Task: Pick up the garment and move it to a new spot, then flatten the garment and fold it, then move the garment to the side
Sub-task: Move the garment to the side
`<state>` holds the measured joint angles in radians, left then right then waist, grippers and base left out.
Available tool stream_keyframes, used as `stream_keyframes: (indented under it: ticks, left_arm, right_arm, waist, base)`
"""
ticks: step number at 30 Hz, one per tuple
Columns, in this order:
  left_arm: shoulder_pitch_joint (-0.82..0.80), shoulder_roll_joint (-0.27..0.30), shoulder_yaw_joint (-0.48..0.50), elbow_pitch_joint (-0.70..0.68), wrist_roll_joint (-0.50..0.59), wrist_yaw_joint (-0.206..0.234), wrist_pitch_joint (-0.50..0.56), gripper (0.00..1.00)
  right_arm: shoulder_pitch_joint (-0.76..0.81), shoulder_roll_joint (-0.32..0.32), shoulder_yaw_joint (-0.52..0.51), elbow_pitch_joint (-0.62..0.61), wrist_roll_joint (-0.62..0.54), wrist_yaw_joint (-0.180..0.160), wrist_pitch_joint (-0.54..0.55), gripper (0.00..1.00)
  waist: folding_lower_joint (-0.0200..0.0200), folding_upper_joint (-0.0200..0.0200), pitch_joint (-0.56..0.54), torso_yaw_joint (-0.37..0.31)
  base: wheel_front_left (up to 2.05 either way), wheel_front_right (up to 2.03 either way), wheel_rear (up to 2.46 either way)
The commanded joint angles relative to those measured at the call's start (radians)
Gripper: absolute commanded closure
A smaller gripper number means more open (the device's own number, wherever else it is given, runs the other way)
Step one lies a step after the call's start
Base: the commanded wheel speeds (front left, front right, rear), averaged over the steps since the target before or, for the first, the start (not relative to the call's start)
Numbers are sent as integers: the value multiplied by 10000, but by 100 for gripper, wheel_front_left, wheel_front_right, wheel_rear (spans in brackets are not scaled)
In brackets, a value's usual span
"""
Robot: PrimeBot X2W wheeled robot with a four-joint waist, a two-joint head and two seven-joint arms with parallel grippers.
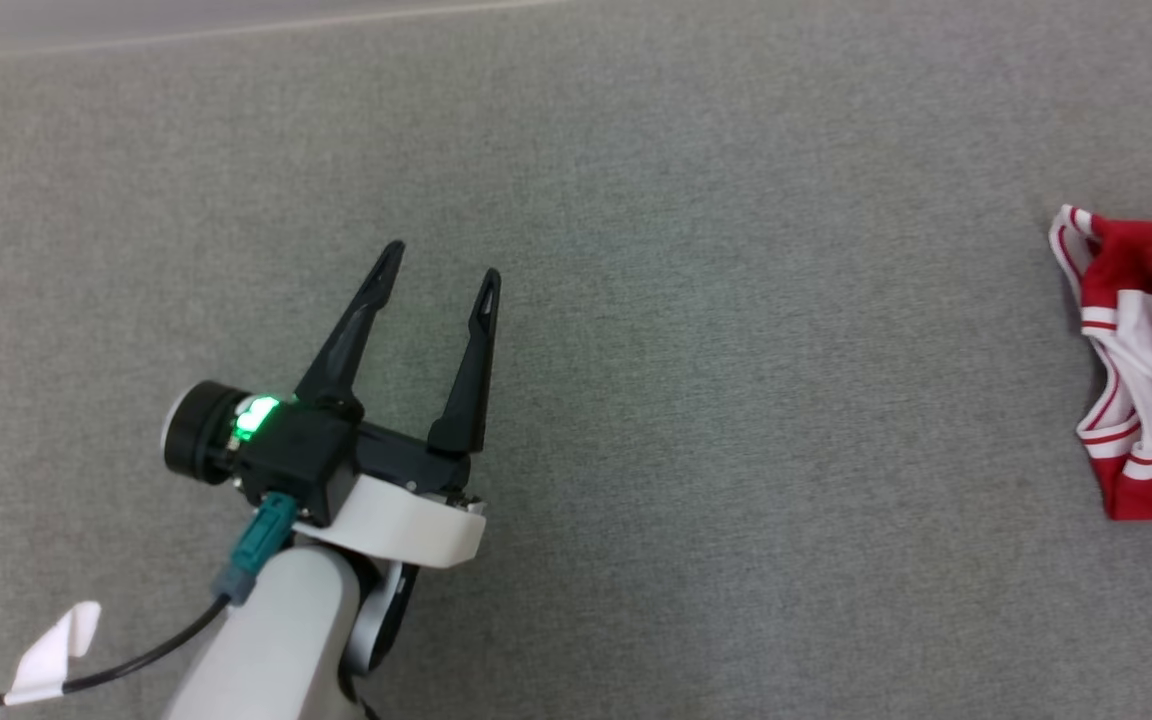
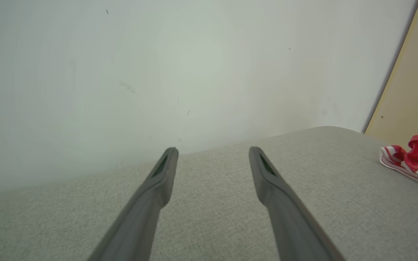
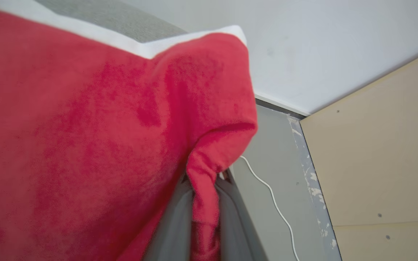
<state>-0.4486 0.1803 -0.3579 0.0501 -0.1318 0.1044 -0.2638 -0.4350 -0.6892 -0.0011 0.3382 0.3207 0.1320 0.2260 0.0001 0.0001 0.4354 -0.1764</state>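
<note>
The garment point(image 1: 1141, 370) is red with white stripes and lies crumpled at the far right edge of the grey cushion surface point(image 1: 696, 300); it also shows at the right of the left wrist view as a garment point(image 2: 414, 161) heap. My left gripper point(image 1: 441, 275) hovers open over bare fabric at the lower left, far from the cloth, its fingers point(image 2: 165, 174) spread wide with nothing between them. In the right wrist view my right gripper point(image 3: 205, 181) is shut on a pinched fold of the red garment point(image 3: 96, 145), which drapes over most of that view.
A pale wall point(image 2: 158, 72) rises behind the cushion, with a beige panel point(image 3: 383, 152) to the right. A thin white cable point(image 3: 274, 203) runs along the grey floor strip beside it. A dark cable with a white tag point(image 1: 56, 650) trails from my left arm.
</note>
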Motion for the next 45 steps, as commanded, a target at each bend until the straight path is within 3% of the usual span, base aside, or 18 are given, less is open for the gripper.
stream_keyframes:
  ticks: [1, 3, 5, 6, 12, 18, 24, 32, 37, 45]
  left_arm:
    - [-148, 59, 6, -6, 127, -41, 18, 0]
    - [-283, 39, -35, 44, 118, -75, 16, 0]
    - [-387, 26, -50, 83, 111, -73, 14, 0]
    - [-410, 32, -43, 106, 103, -61, 13, 0]
    - [-257, 78, 5, 233, 5, 21, 8, 0]
    - [280, 156, 73, 423, -167, 73, 3, 0]
    - [1143, 241, 267, 557, -462, 298, 1, 0]
    - [2167, 336, 592, 495, -739, 617, 1, 0]
    - [2441, 446, 805, 442, -847, 724, 1, 0]
    - [3035, 591, 1204, 460, -956, 890, 0, 0]
  right_arm:
    - [-237, 160, -21, 365, -5, -31, -100, 100]
    - [-531, 334, -57, 1072, -81, -31, -322, 100]
    - [-767, 545, -210, 1792, -184, -31, -574, 53]
    - [-836, 678, -288, 2068, -237, -31, -783, 0]
    - [-932, 1419, -1158, 3365, -348, -31, -1886, 0]
    - [54, 2102, -2110, 3275, -236, -31, -3083, 0]
    - [1522, 3361, -2524, 1399, -350, -31, -3594, 0]
    - [3374, 5474, -2051, -2301, -953, -29, -2729, 0]
    - [3836, 5986, -1457, -3646, -824, -29, -2217, 0]
    - [4233, 6210, -930, -4518, -843, -29, -1877, 0]
  waist:
    - [-1, -1, 211, 94]
    - [-1, -1, 349, 162]
    - [-1, -1, 434, 217]
    - [-1, -1, 453, 234]
    - [-1, -1, 286, 231]
    - [-1, -1, -486, 61]
    - [-1, -1, -1512, -120]
    - [-1, -1, -2479, 296]
    - [-1, -1, -2706, 894]
    - [-1, -1, -3235, 1761]
  base:
    - [0, 0, 0]
    - [0, 0, 0]
    - [0, 0, 0]
    - [0, 0, 0]
    - [0, 0, 0]
    - [0, 0, 0]
    - [0, 0, 0]
    - [0, 0, 0]
    - [0, 0, 0]
    - [0, 0, 0]
